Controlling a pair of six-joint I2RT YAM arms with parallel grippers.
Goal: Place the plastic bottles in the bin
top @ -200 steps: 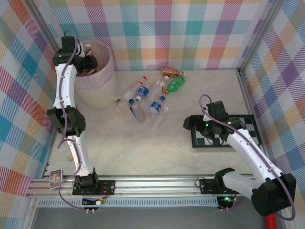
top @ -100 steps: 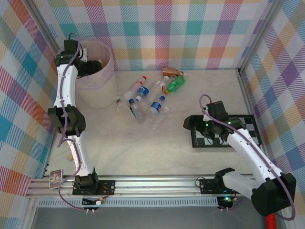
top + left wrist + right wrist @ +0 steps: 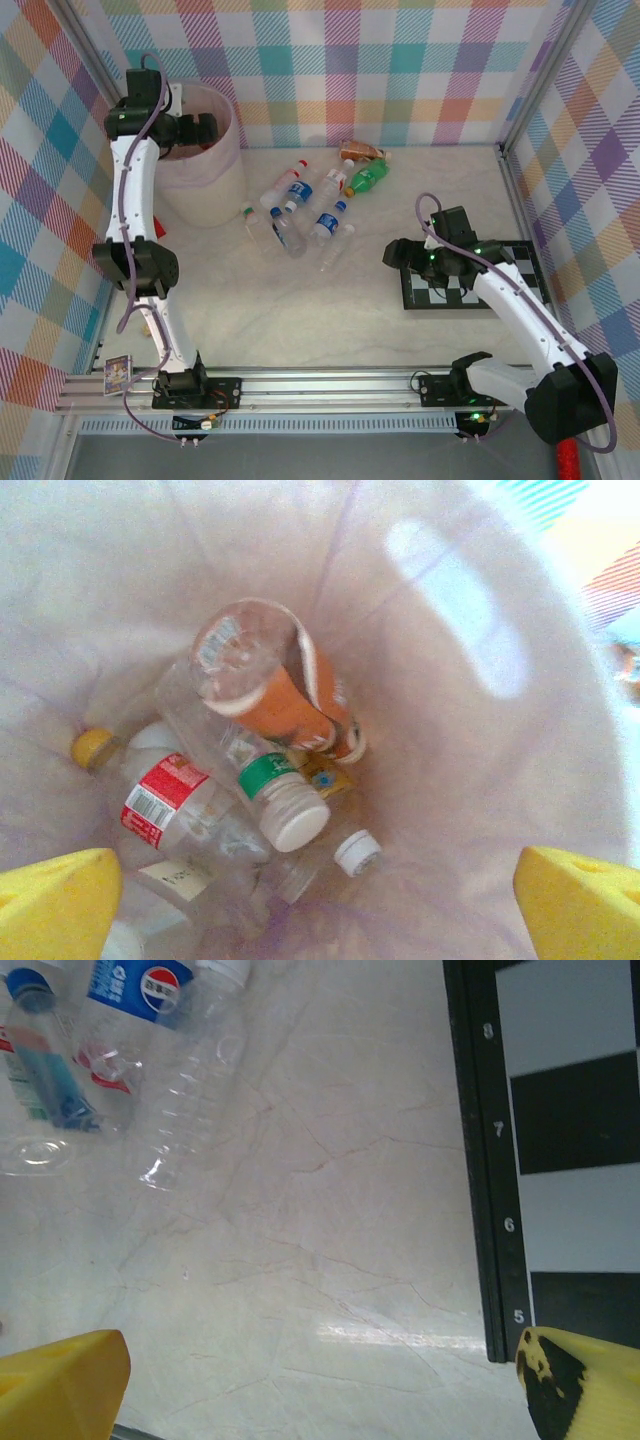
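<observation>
My left gripper (image 3: 200,130) hangs open over the bin (image 3: 232,160), a pale round basket at the back left. Looking down into the bin (image 3: 470,780), I see an orange-labelled bottle (image 3: 290,685) lying on a red-labelled clear bottle (image 3: 165,795) and a green-labelled one (image 3: 268,785). My yellow fingertips (image 3: 55,905) stand wide apart with nothing between them. Several more bottles (image 3: 297,208) lie in a loose cluster mid-table, with a green one (image 3: 368,177) and a brown-wrapped one (image 3: 362,152) behind them. My right gripper (image 3: 394,256) is open low over bare table (image 3: 320,1260), and the nearest bottles (image 3: 190,1090) lie beyond it.
A black-and-white checkerboard (image 3: 470,282) lies under my right forearm, and its edge (image 3: 480,1160) runs just right of the right gripper. A small card (image 3: 118,372) sits at the front left. An aluminium rail (image 3: 330,385) borders the near edge. Plaid walls enclose the table.
The left gripper has opened over the bin and let go of the orange-labelled bottle, which now lies inside. The left wrist shifted slightly. The right arm has barely moved.
</observation>
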